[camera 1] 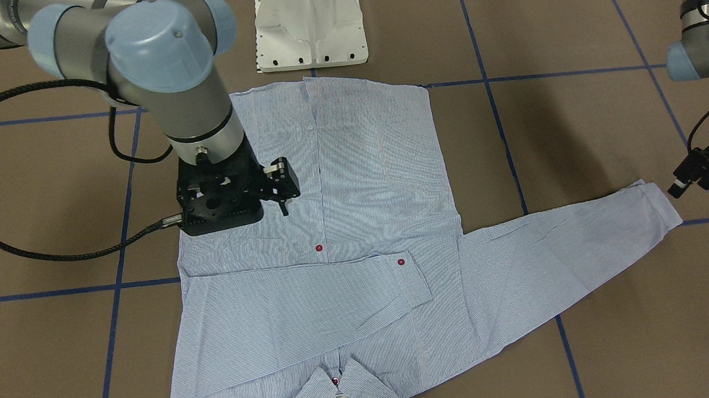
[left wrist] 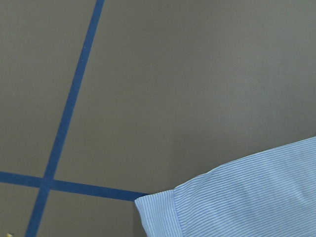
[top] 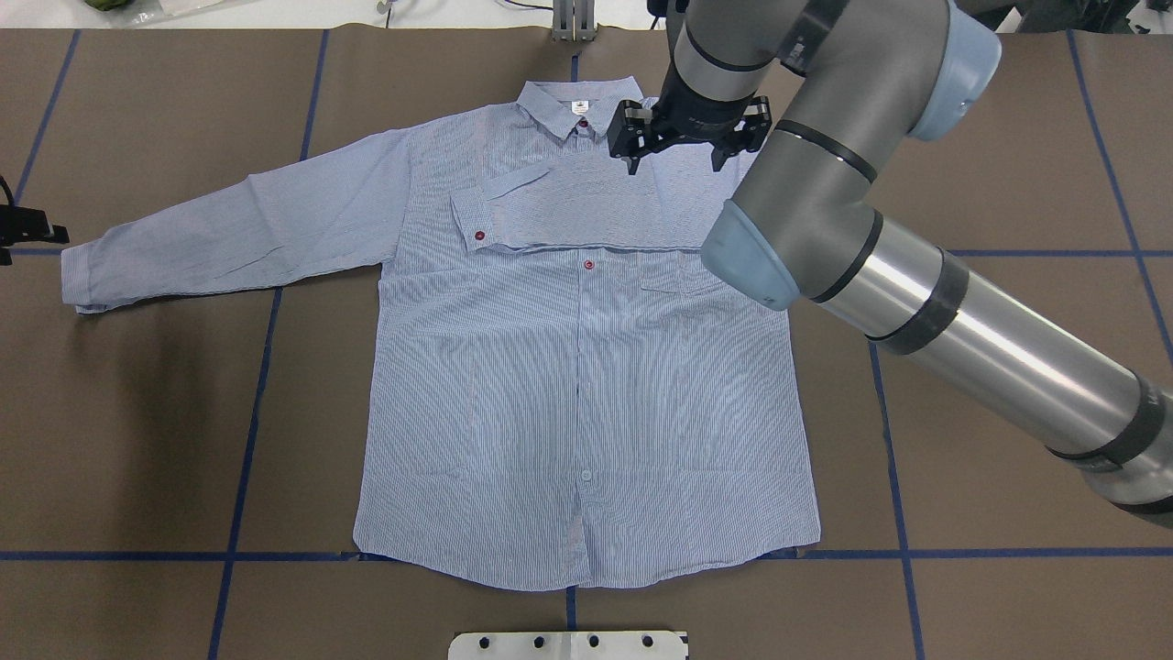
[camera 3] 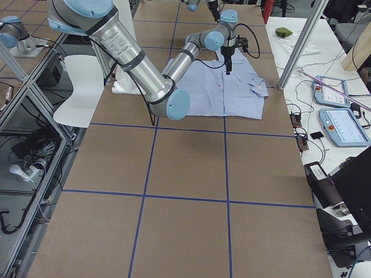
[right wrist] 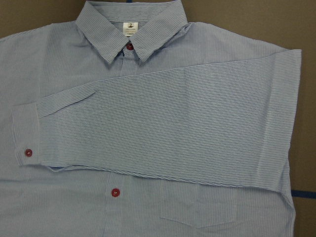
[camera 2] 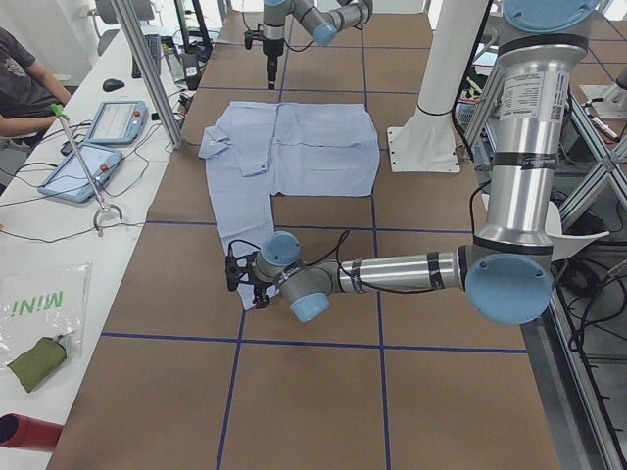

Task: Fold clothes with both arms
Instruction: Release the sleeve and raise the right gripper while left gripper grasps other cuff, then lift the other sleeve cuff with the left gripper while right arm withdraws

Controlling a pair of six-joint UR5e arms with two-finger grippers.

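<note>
The light blue striped shirt (top: 586, 385) lies flat, front up, with its collar (top: 559, 105) at the far edge. One sleeve (top: 568, 215) is folded across the chest, its red-buttoned cuff (top: 476, 225) near the placket. The other sleeve (top: 229, 229) stretches out to my left. My right gripper (top: 674, 163) hangs open and empty above the folded sleeve near the collar. My left gripper (camera 1: 690, 186) sits low beside the outstretched cuff (camera 1: 659, 206), apart from it and apparently open. The left wrist view shows only that cuff's corner (left wrist: 237, 202) on the table.
The white pedestal base (camera 1: 309, 25) stands just behind the shirt's hem. Blue tape lines (top: 247, 440) cross the brown table. A side bench with tablets (camera 2: 83, 171) and a seated person (camera 2: 20, 78) runs past the collar end.
</note>
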